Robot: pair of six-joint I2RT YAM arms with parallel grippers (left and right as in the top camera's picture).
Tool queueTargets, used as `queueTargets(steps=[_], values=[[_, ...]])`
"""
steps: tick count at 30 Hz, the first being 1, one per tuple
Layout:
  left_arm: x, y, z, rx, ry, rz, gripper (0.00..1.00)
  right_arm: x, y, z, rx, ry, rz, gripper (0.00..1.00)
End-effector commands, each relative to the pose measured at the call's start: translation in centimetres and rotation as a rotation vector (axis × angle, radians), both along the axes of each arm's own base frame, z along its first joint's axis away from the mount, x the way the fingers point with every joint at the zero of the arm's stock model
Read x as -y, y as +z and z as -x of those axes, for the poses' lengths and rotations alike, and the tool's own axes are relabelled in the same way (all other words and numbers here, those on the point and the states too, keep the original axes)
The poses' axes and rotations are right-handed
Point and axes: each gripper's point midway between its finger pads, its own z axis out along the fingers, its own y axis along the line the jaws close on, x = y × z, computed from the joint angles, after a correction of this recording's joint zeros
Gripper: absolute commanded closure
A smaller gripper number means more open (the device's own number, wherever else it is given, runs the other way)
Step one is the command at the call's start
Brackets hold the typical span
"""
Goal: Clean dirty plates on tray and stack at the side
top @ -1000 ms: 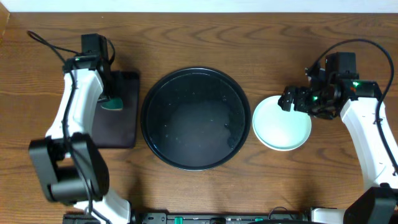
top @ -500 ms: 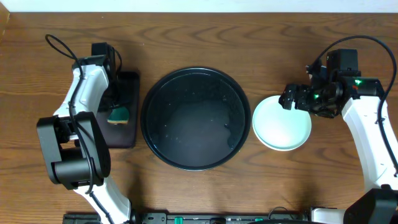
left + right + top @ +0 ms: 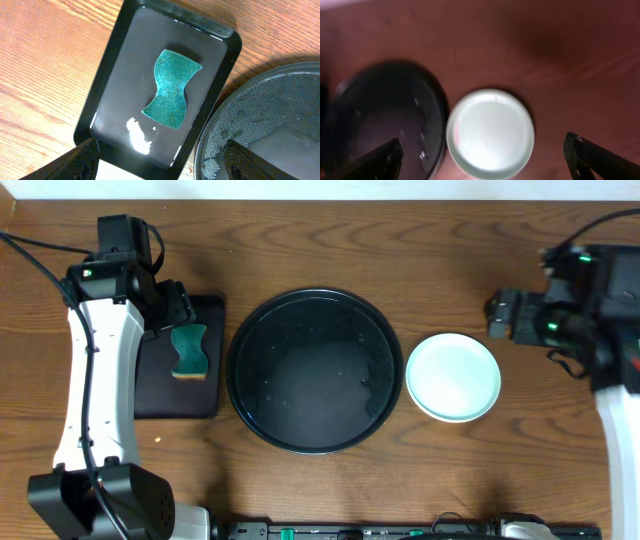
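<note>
Apparently complete: plates [image 3: 452,377] stacked just right of tray [image 3: 315,370], none on it; sponge [image 3: 187,350] left of tray. Left gripper [image 3: 162,156] & right gripper [image 3: 482,150] jaws spread, empty. Nil outstanding.

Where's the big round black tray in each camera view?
Overhead: the tray sits mid-table, between the sponge tray and the plates.
Left wrist: lower right corner, partly cut off, beside the sponge tray.
Right wrist: left side, blurred, beside the plates.
Shared landmark: its wet floor shows in all three.

Lab bench, wooden table [image 3: 320,250] (two robot arms [image 3: 100,380])
</note>
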Motion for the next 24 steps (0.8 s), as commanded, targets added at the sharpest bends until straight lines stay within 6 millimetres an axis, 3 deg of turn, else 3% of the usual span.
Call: queueTargets(steps=[1, 5, 12, 17, 24], values=[[-0.2, -0.3, -0.1, -0.009, 0.030, 0.009, 0.20, 0.4, 5.3, 1.6, 0.176, -0.003, 0.047, 0.01], [-0.2, -0.3, -0.1, -0.009, 0.030, 0.009, 0.20, 0.3, 8.1, 4.2, 0.274, -0.005, 0.048, 0.01], [-0.2, -0.3, -0.1, -0.009, 0.030, 0.009, 0.20, 0.2, 9.7, 9.3, 0.327, -0.005, 0.049, 0.01], [-0.2, -0.3, -0.1, -0.009, 0.030, 0.009, 0.20, 0.1, 8.8, 11.3, 0.284, -0.005, 0.048, 0.01], [-0.2, -0.3, -0.1, -0.009, 0.030, 0.009, 0.20, 0.2, 5.7, 13.8, 0.127, -0.005, 0.045, 0.01]])
